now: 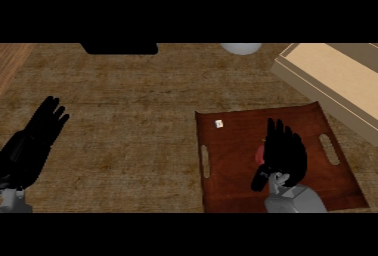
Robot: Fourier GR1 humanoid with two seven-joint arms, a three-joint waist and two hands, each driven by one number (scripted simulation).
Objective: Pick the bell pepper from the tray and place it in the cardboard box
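Count, head view.

Hands: two. Left hand (33,145) at the view's left edge; right hand (284,150) over the tray.

Trays: one, reddish-brown tray (236,190), under the right hand. Two slot handles, one either side of that hand.

Bell peppers: one, a red sliver of bell pepper (259,154) at the right hand's thumb side, mostly hidden.

Cardboard boxes: one, cardboard box (332,75), beyond and right of the right hand.

Small white tags: one, white tag (218,123) on the tray, ahead-left of the right hand.

Pale round objects: one, pale round object (241,48), far ahead.

Black blocks: one, black block (119,48), far ahead between the hands.
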